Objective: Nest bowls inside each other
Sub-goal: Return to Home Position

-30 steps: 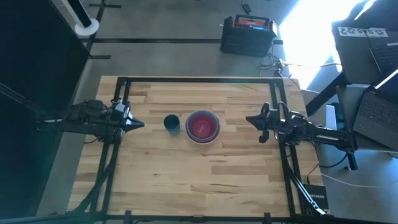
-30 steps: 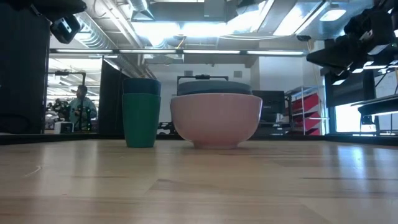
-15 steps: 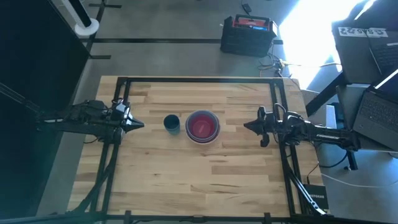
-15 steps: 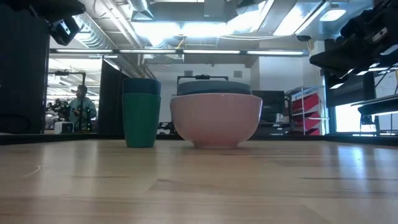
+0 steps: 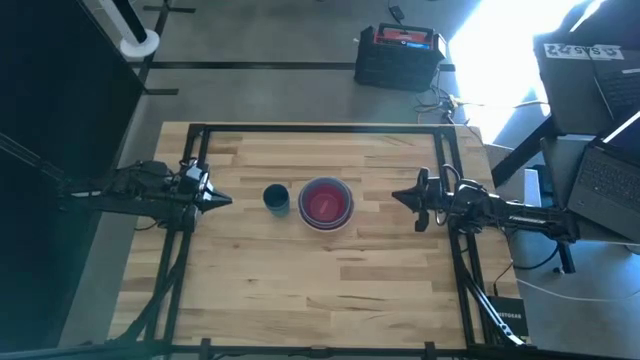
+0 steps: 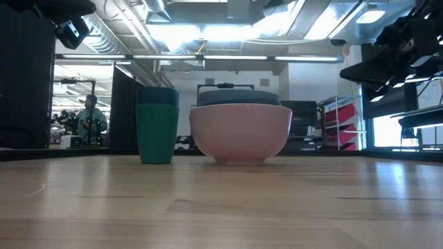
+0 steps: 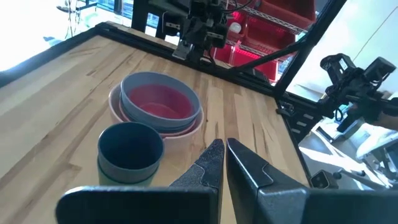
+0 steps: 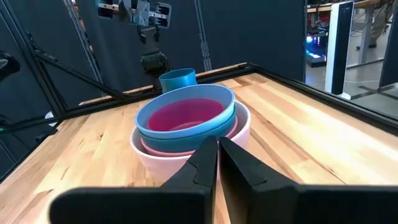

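A stack of nested bowls (image 5: 325, 203) stands by its base on the middle of the table. Its outer bowl is pale pink (image 6: 240, 135), with a grey-blue bowl (image 8: 186, 115) inside that and a red bowl (image 7: 160, 102) innermost. Just left of the stack stand two small dark teal cups (image 5: 277, 198), one set in the other (image 6: 157, 124). My left gripper (image 5: 228, 200) hovers shut to the left of them, pointing at them. My right gripper (image 5: 397, 196) hovers shut to the right of the stack. In both wrist views the fingertips (image 7: 221, 152) (image 8: 217, 146) meet with nothing between them.
Black frame rails (image 5: 320, 128) run along the far edge and both sides of the wooden table. Bare wood (image 5: 320, 290) lies between the bowls and the near edge. A person (image 6: 90, 117) stands far off in the room beyond the table.
My right gripper has tipped and rolled a little where it hovers near the table's right side, and stays shut. The bowls have not moved.
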Tool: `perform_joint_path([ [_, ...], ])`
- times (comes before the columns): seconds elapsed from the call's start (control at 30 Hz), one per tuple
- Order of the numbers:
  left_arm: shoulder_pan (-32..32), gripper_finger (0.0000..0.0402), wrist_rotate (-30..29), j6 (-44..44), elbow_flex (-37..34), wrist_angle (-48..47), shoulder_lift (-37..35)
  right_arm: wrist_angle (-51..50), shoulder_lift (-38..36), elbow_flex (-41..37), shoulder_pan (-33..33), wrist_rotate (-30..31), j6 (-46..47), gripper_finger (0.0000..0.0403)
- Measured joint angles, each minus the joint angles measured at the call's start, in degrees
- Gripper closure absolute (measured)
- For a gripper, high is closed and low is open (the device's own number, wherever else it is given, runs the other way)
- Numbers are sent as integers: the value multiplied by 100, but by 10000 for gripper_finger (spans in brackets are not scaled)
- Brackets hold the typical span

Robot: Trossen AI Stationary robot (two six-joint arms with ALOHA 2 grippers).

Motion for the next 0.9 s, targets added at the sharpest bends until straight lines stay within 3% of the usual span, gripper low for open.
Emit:
perform_joint_path([
  [0.27,2,401,1,97,-9,31,0,4,-39,0,16,8,0,402],
  [0.63,0,402,27,248,-398,1404,-2,81,-511,-2,206,30,0,402],
  [0.9,-2,402,346,302,-1713,3588,0,7,-514,-2,615,28,0,402],
])
